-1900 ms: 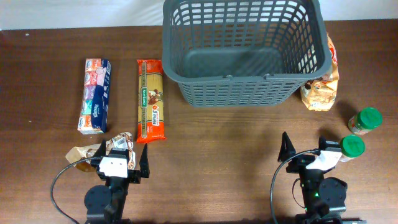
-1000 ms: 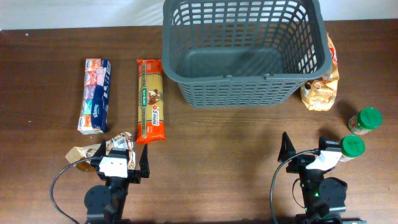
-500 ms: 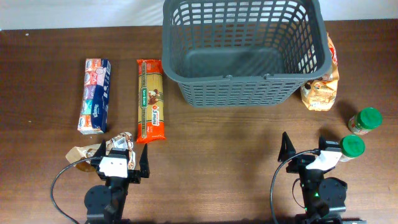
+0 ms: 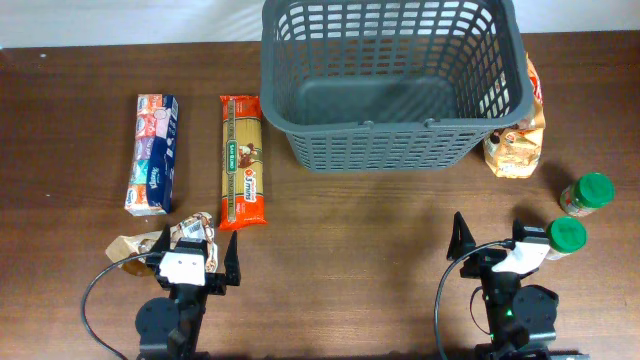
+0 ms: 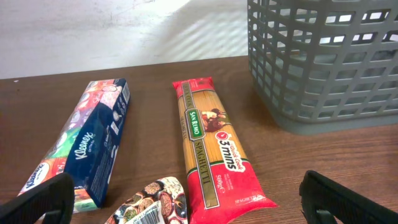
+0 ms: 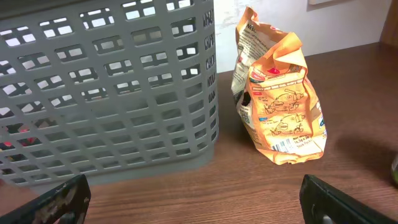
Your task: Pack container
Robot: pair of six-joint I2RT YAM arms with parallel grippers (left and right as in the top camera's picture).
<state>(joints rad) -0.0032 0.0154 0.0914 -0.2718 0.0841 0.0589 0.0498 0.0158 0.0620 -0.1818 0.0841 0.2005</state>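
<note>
The dark grey lattice basket (image 4: 392,80) stands at the back middle of the table, empty; its wall shows in the left wrist view (image 5: 329,62) and the right wrist view (image 6: 106,93). My left gripper (image 4: 198,262) is open and empty at the front left, with a patterned pouch (image 5: 152,202) just below it. My right gripper (image 4: 490,248) is open and empty at the front right, facing the basket and an orange snack bag (image 6: 277,99).
A red spaghetti pack (image 4: 243,162) and a blue tissue box (image 4: 153,153) lie left of the basket. The orange bag (image 4: 518,140) leans by the basket's right side. Two green-lidded jars (image 4: 587,193) (image 4: 566,237) stand at the right edge.
</note>
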